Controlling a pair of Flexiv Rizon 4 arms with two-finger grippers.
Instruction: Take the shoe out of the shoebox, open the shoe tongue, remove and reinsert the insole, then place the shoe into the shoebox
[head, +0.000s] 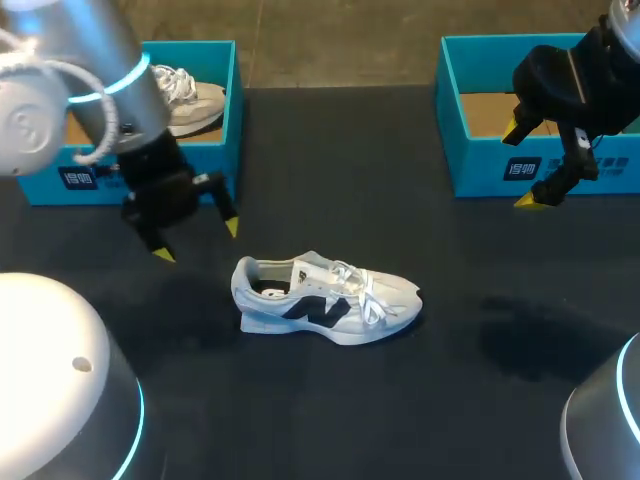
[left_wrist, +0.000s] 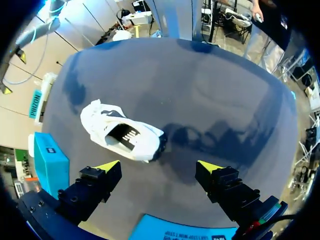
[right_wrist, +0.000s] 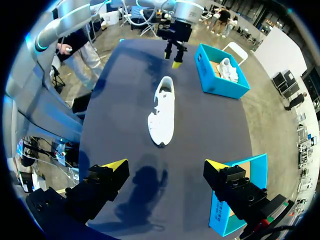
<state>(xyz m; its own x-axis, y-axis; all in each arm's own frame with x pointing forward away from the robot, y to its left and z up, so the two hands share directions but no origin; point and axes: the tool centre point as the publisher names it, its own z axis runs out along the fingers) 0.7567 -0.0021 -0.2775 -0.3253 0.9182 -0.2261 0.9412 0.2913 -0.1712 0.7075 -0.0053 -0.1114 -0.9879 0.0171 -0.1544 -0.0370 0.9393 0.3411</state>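
The left arm hides much of the far-left box (head: 232, 110); inside it, part of a pale shoe (head: 195, 100) shows. The far-right box (head: 480, 165) is partly covered, and only its brown floor is visible. The white shoe (head: 325, 300) lies mid-table, on its sole. The left gripper (head: 197, 241) and the right gripper (head: 520, 168) both stand wide open and hold nothing.
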